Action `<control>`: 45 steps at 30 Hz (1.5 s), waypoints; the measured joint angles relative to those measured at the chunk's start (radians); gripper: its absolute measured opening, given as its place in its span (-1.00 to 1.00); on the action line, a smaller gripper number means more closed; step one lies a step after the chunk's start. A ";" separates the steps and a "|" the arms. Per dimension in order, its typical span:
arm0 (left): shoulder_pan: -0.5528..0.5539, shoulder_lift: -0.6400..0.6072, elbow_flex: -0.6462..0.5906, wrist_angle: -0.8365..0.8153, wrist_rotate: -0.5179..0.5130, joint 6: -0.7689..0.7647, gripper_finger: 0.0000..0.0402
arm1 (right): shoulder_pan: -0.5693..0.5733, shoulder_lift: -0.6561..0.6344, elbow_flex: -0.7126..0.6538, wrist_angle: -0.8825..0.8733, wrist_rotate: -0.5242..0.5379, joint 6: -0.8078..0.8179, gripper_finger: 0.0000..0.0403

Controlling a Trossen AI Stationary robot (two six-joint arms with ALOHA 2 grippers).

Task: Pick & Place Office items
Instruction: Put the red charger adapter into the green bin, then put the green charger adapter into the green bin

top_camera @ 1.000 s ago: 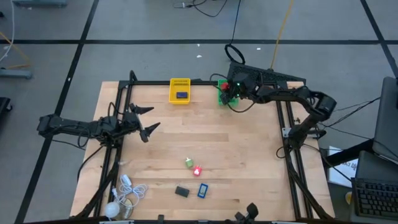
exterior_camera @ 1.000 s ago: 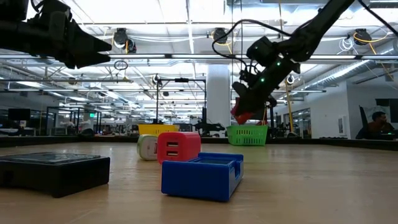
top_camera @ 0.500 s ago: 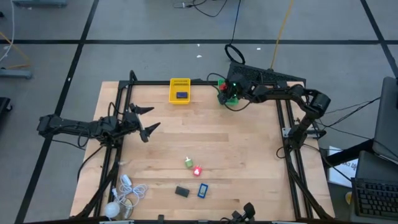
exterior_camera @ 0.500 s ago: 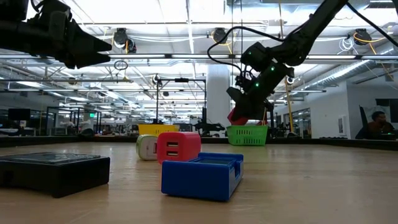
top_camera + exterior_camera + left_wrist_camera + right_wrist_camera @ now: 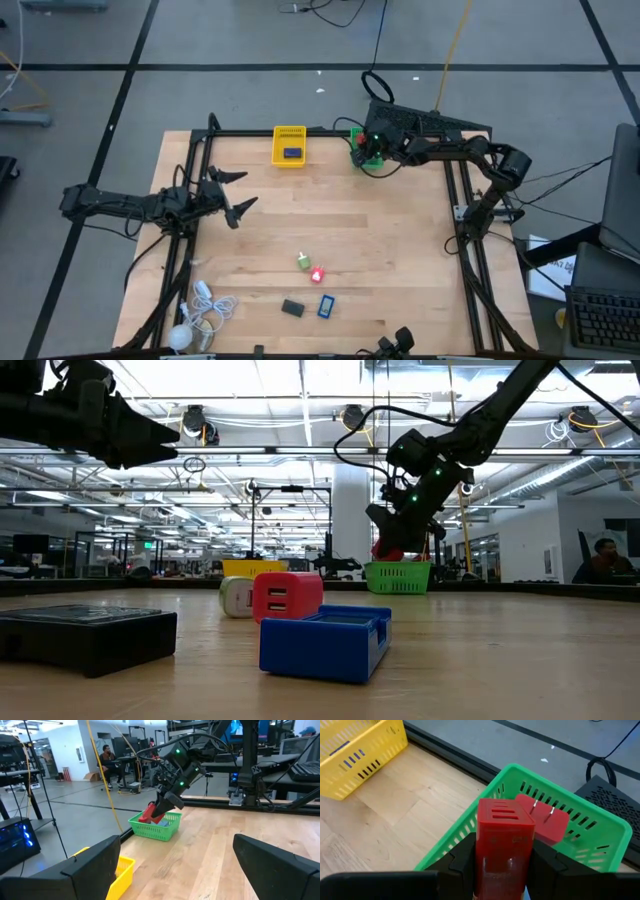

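While gripping a red block (image 5: 502, 847), the right hand (image 5: 502, 870) is hanging over the green basket (image 5: 600, 827), fingers clamped on the block's sides for a drop-in.
Another red piece (image 5: 547, 822) is sitting inside already; four items (image 5: 308, 283) are lying mid-desk (image 5: 400, 260); the left hand (image 5: 232, 193) is waiting at the desk's left side, fingers apart.

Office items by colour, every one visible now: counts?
Red: 3 (one in the right gripper, one in the green basket, one mid-table)
Blue: 3 (one mid-table, one in the yellow basket, one in the green basket)
Green: 1
Black: 1
Total: 8
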 joint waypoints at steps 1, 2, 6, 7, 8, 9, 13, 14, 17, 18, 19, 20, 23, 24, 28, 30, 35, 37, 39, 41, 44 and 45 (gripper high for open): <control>0.000 0.000 0.000 0.002 0.000 0.000 0.94 | 0.000 0.000 0.000 0.000 -0.001 0.000 -0.44; 0.000 0.000 0.000 0.004 0.000 0.000 0.94 | 0.000 0.000 0.000 0.000 -0.001 0.000 -0.40; 0.000 0.000 0.000 0.026 0.001 -0.012 0.94 | 0.000 0.000 0.000 0.002 -0.002 -0.025 -0.14; -0.001 0.000 0.000 0.028 0.001 -0.029 0.94 | 0.000 0.000 0.000 0.002 -0.003 -0.026 -0.08; -0.001 0.000 0.000 0.028 0.001 -0.052 0.94 | 0.000 0.000 0.000 0.002 -0.003 -0.026 -0.03; -0.001 0.000 0.000 0.028 0.001 -0.074 0.94 | 0.000 0.000 0.000 0.002 -0.003 -0.028 0.02; -0.001 0.000 0.000 0.029 0.000 -0.097 0.94 | 0.000 0.000 0.000 0.004 -0.005 -0.029 0.14; -0.001 0.000 0.000 0.029 0.000 -0.097 0.94 | 0.000 0.000 0.000 0.007 -0.013 -0.029 0.16; -0.001 0.000 0.000 0.029 0.001 -0.098 0.94 | 0.000 -0.009 0.000 0.020 -0.123 -0.034 0.18; -0.001 0.000 0.000 0.029 0.001 -0.098 0.94 | 0.000 -0.023 -0.001 0.018 -0.170 -0.043 0.18; -0.001 0.000 0.000 0.029 0.001 -0.098 0.94 | 0.004 -0.040 -0.001 0.019 -0.216 -0.051 0.18; -0.001 0.000 0.000 0.029 0.001 -0.099 0.94 | 0.010 -0.058 -0.001 0.025 -0.263 -0.060 0.17; -0.001 0.000 0.000 0.029 0.022 -0.135 0.94 | 0.041 -0.130 -0.007 0.021 -0.436 -0.092 0.14; -0.001 0.000 0.000 0.029 0.041 -0.150 0.94 | 0.058 -0.160 -0.013 0.023 -0.502 -0.104 0.13; -0.001 0.000 0.000 0.029 0.122 -0.177 0.94 | 0.157 -0.295 -0.063 0.074 -0.677 -0.146 0.09; -0.002 0.000 0.000 0.029 0.136 -0.192 0.94 | 0.219 -0.360 -0.104 0.108 -0.713 -0.166 0.07; -0.001 0.001 0.000 0.049 0.195 -0.251 0.94 | 0.371 -0.514 -0.239 0.213 -0.712 -0.186 0.07; -0.006 0.020 0.001 0.050 0.235 -0.286 0.94 | 0.419 -0.557 -0.302 0.269 -0.711 -0.179 0.07; -0.024 0.058 0.001 0.052 0.274 -0.323 0.94 | 0.455 -0.595 -0.364 0.343 -0.711 -0.174 0.07; -0.053 0.116 0.004 0.074 0.288 -0.358 0.94 | 0.481 -0.626 -0.426 0.424 -0.705 -0.171 0.07; -0.113 0.243 0.033 0.079 0.260 -0.401 0.94 | 0.503 -0.656 -0.507 0.540 -0.654 -0.142 0.07; -0.136 0.296 0.052 0.080 0.245 -0.410 0.94 | 0.506 -0.665 -0.530 0.582 -0.626 -0.134 0.07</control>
